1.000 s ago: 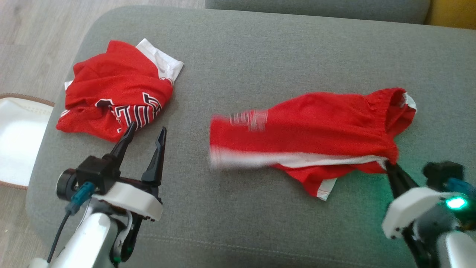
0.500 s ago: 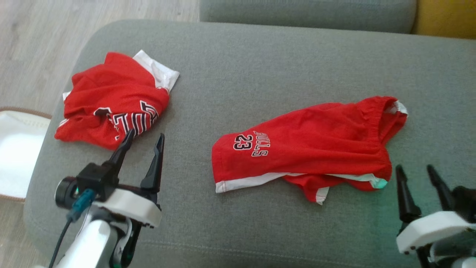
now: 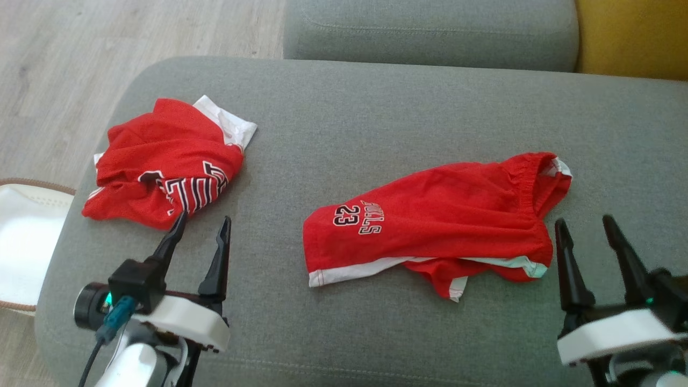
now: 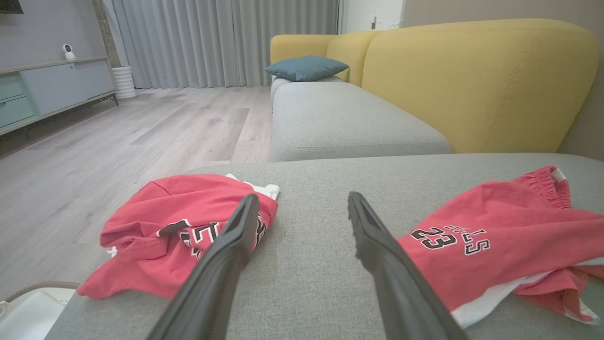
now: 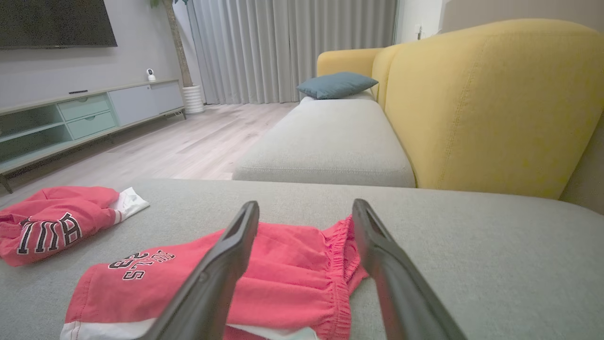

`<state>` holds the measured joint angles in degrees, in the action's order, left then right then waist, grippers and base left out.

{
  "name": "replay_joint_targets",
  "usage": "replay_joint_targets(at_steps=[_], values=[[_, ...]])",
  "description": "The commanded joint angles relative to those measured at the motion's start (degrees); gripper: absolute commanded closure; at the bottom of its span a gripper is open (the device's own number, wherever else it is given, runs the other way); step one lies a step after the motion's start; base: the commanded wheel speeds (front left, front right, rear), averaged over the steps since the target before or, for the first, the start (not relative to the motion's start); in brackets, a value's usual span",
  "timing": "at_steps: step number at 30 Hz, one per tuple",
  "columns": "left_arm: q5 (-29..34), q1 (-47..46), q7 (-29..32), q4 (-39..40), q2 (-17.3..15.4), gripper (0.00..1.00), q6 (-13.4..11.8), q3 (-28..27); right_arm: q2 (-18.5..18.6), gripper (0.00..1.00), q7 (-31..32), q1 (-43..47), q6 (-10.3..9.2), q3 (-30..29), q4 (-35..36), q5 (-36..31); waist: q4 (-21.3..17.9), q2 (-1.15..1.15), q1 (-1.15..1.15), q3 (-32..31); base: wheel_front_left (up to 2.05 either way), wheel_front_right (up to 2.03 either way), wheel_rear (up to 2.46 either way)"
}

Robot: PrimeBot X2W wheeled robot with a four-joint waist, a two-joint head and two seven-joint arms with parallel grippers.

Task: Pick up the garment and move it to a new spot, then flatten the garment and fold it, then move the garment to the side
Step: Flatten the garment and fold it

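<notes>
- The grey sofa seat (image 3: 376, 118) was a broad, round-cornered cushion of coarse woven fabric, with a stitched seam along its near edge.
- Behind it stood a mustard-yellow backrest (image 4: 472, 80), plump and softly curved, in a fine-grained cloth.
- The floor (image 3: 64, 48) was pale wood planking with a faint grain.
- The red shorts (image 3: 446, 215) lay on the seat right of centre, mostly flat but rumpled. They were of thin, matte knit with a gathered elastic waistband at the right end and a white hem band along the near edge. "23" and "BULLS" were printed in black and white near the left end, and one leg was bunched under the other.
- A second red garment (image 3: 161, 161) sat crumpled in a loose heap at the seat's left end, well apart from the shorts. It showed striped block lettering and a white panel poking out at the back.
- A white, brown-rimmed object (image 3: 27, 236) lay on the floor by the seat's left edge; what it was could not be told.
- A teal pillow (image 5: 335, 84), smooth and flattish, rested on the far seat.
- The right gripper (image 3: 583, 219) hung just beside the waistband end of the shorts, its tapered dark jaws spread wide with nothing between them.
- The left gripper (image 3: 204, 216) hung near the crumpled heap, its jaws likewise wide apart and holding nothing.
</notes>
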<state>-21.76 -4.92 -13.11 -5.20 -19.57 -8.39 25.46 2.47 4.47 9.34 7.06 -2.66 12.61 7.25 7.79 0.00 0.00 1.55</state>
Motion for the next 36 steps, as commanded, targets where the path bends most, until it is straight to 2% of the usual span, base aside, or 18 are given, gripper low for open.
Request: replay_joint_targets(at_steps=[1,16,22,26,29,34,36], values=[[0.1,-1.8,0.2,2.2,-1.6,0.00,-0.5,-2.5,0.4,0.00,-0.6,-0.2,0.43,1.2,1.6,0.8,0.1,0.00,0.00,-0.2,0.00,0.00,0.00],[0.0,-1.2,1.2,3.9,-2.5,0.00,-1.6,-2.4,0.4,0.00,-2.3,-0.1,0.43,0.6,-1.2,3.8,-0.4,0.00,0.00,0.3,0.00,0.00,0.00],[0.7,-2.0,1.6,4.3,-2.7,0.00,-1.1,-1.2,0.4,0.00,-2.5,-0.6,0.43,0.9,-1.9,3.9,-0.6,0.00,0.00,0.6,0.00,0.00,0.00],[1.6,-4.4,3.1,4.3,-2.1,0.00,0.8,1.5,0.4,0.00,-2.4,-1.1,0.43,1.2,-1.6,3.8,-0.8,0.00,0.00,2.1,0.00,0.00,0.00],[1.3,-6.5,5.8,3.3,-0.5,0.00,3.2,4.6,0.4,0.00,-2.1,-1.8,0.43,1.8,-1.4,3.6,-1.3,0.00,0.00,3.7,0.00,0.00,0.00],[-1.7,-8.8,12.5,-2.9,2.7,0.00,7.9,9.5,0.4,0.00,-1.7,-3.4,0.43,3.0,-1.3,3.3,-3.3,0.00,0.00,6.9,0.00,0.00,0.00],[-2.6,-9.0,14.2,-5.2,3.3,0.00,8.5,10.0,0.4,0.00,-1.7,-3.9,0.43,3.3,-1.5,3.3,-4.0,0.00,0.00,7.7,0.00,0.00,0.00]])
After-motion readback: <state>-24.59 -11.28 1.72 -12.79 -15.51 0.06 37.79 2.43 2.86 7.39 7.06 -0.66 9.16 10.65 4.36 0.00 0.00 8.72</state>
